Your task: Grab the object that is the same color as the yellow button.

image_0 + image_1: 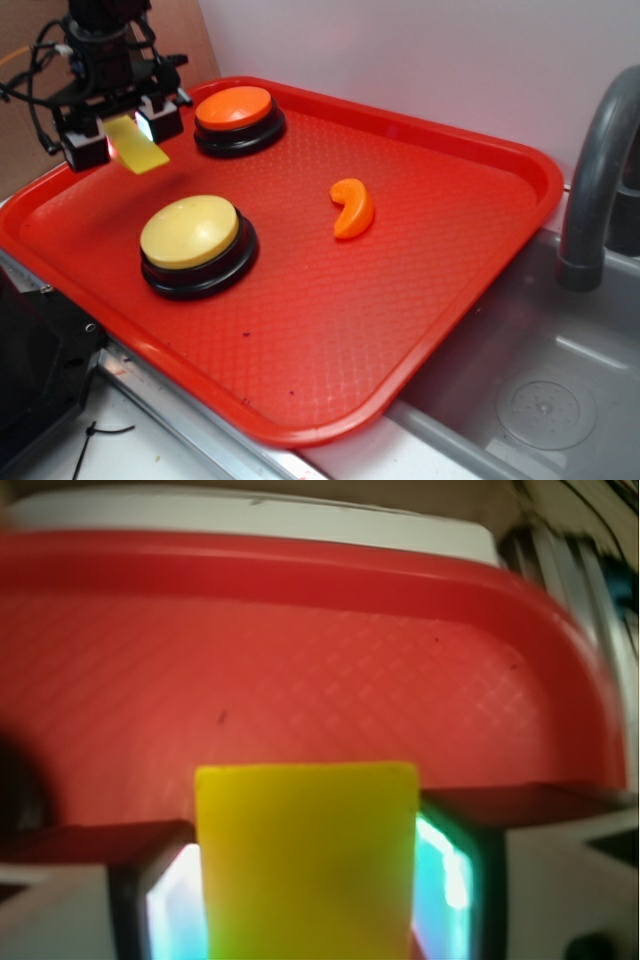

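The end effector point(128, 135) holds the yellow wedge point(137, 146) tight between its two fingers, up in the air over the far left corner of the red tray point(430, 300), near the yellow button point(190, 232).

A pale wall point(420, 60), plain and pinkish-white, fills the far side of the scene. At the far left a brown board point(30, 130) leans behind it. To the right lies a grey metal sink point(520, 380) with a round drain point(545, 412) set in its basin, and a curved grey faucet point(595, 170) rises at the right edge. Along the near left runs a metal edge point(170, 410) beside a white surface point(130, 440), where a small black cable tie point(95, 435) lies. The light is soft and even.
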`<state>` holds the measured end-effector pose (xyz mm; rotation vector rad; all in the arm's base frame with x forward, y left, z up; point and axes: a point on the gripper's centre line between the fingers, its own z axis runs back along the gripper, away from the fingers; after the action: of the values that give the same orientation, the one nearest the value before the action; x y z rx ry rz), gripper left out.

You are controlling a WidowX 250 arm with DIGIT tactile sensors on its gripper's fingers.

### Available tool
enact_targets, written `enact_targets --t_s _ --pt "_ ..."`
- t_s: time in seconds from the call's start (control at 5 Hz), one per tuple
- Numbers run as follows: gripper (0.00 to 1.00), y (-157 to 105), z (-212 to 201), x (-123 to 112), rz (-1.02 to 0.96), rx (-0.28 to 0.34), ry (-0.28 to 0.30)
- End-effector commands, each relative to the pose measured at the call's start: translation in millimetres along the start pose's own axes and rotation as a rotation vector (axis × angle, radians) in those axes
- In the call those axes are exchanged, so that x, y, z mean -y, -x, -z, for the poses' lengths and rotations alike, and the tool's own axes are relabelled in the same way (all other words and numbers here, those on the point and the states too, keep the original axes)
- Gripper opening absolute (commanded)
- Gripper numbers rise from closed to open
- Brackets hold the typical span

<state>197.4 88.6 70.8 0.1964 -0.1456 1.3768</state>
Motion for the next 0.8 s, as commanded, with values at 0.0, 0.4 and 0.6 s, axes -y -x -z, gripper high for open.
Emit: enact_targets --t_s 0.0,0.4,0.6 --pt "0.00 24 -79 22 0.463 0.003 0.185" --pt "0.00 49 -100 49 0.956 -0.037 0.268" --pt "0.00 55 -103 49 1.195 -0.034 0.355"
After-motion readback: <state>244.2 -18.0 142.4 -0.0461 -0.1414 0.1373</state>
